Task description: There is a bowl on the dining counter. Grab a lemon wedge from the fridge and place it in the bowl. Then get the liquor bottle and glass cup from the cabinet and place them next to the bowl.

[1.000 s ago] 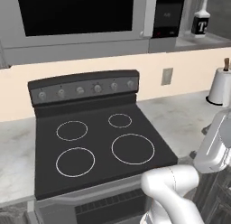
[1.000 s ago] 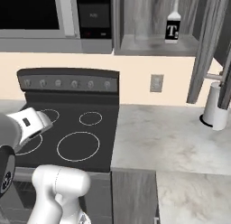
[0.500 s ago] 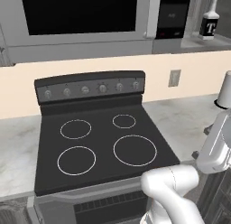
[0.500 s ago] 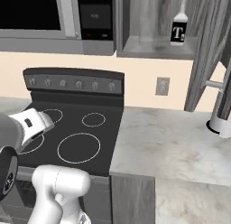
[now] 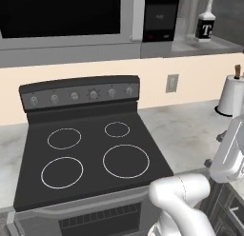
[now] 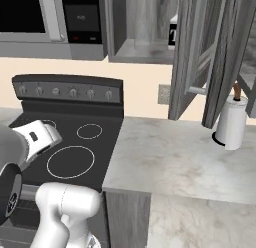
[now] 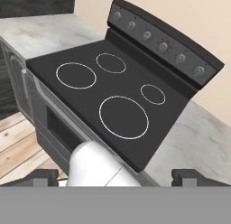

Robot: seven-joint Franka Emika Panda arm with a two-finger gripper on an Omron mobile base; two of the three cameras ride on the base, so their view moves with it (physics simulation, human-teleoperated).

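The whole picture has slid since a second ago: the base is driving rightward along the counter, so the stove point(image 5: 90, 149) sits further toward 9 o'clock in the right base view and more of the counter point(image 6: 185, 157) shows. Nothing on it has itself moved.

The gripper point(image 7: 115, 175) holds nothing; its jaws stand wide apart, the two dark tips at 7 and 5 o'clock of the hand view, looking down on the stove.

The bottle point(image 5: 205, 24) stands upright on the open cabinet's shelf point(image 6: 142, 52) at 1 o'clock in the left base view; in the right base view the open cabinet door point(image 6: 192, 57) hides much of it. A paper towel roll point(image 6: 231, 123) stands on the counter at 3 o'clock.

Progress, as a judgement: the robot seems to be on the cabinet stage, approaching the bottle. Whether the lemon wedge is already in the bowl I cannot tell. Bottle and cup seem yet to be fetched and carried over.
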